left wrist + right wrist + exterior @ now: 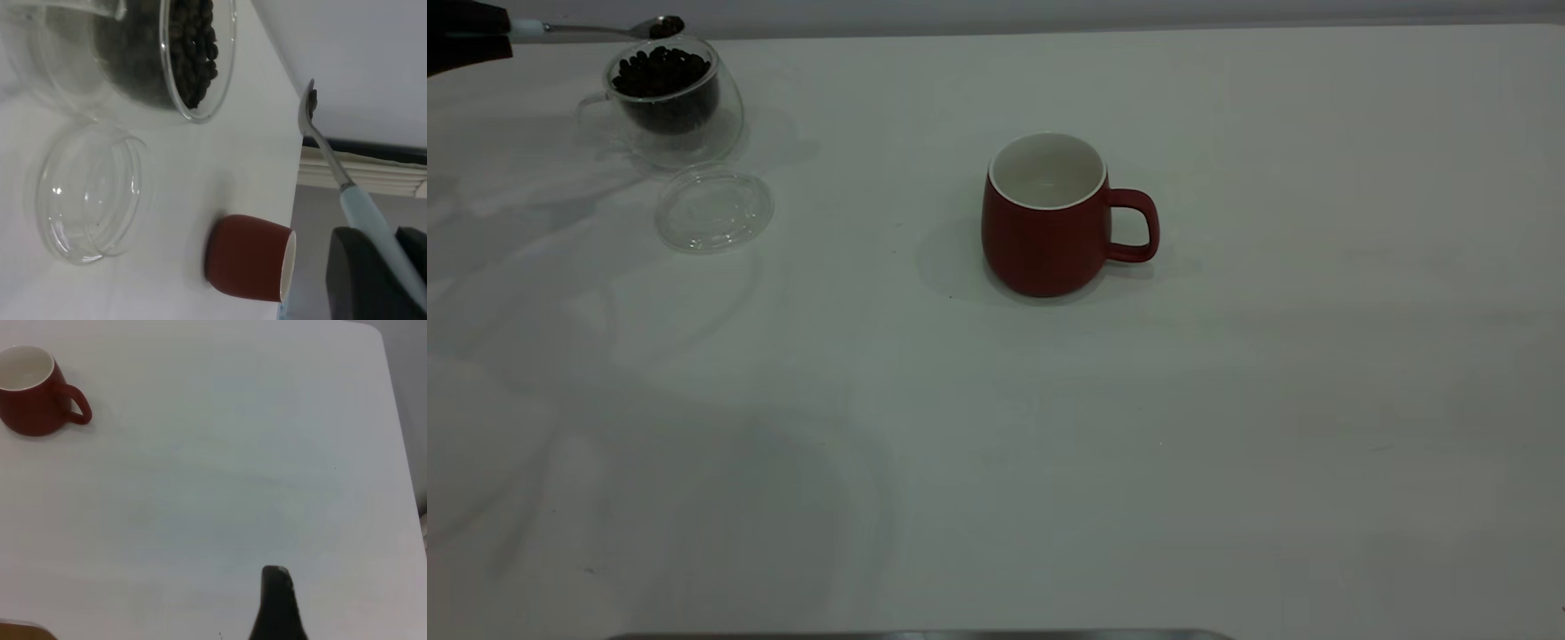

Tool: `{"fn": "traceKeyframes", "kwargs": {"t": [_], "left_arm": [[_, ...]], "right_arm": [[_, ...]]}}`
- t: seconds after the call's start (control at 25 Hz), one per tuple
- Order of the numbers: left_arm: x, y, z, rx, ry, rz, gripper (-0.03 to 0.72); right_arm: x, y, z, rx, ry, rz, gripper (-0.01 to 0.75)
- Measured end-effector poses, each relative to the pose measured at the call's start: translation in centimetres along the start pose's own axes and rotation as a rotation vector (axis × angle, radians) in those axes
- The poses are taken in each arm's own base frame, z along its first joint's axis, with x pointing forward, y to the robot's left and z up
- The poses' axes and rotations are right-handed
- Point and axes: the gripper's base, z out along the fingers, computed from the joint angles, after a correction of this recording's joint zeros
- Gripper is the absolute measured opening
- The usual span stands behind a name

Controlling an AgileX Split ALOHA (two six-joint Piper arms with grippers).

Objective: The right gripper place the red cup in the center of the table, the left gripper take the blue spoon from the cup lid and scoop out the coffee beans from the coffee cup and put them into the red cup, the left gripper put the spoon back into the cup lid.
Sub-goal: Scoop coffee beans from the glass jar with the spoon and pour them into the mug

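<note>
My left gripper is at the far left corner, shut on the pale handle of the blue spoon. The spoon's metal bowl holds a few dark coffee beans and hovers just above the far rim of the coffee cup. That glass cup is full of beans. The clear cup lid lies empty beside it. The red cup stands upright mid-table, white inside, handle to the right. My right gripper is open, far from the cup.
The white table stretches wide around the red cup. Its far edge runs just behind the coffee cup, against a pale wall. A grey strip lies along the near edge. The table's side edge shows in the right wrist view.
</note>
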Motion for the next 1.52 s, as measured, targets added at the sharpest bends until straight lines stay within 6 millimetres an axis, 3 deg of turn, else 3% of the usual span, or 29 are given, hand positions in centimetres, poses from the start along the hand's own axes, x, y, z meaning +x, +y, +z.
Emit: {"fn": "traceKeyframes", "kwargs": {"t": [0.44,0.84,1.52], "left_arm": [[0.2,-0.3,0.6,0.013,0.025,0.006,0.121],[2.0,-2.3,5.5,0.019,0.146,0.052,0.121],[5.5,-5.0,12.0,0.024,0.319,0.117,0.121]], "right_arm": [[0.0,0.0,0.0,0.0,0.0,0.0,0.591],[0.0,0.0,0.0,0.0,0.0,0.0,0.591],[0.0,0.0,0.0,0.0,0.0,0.0,0.591]]}}
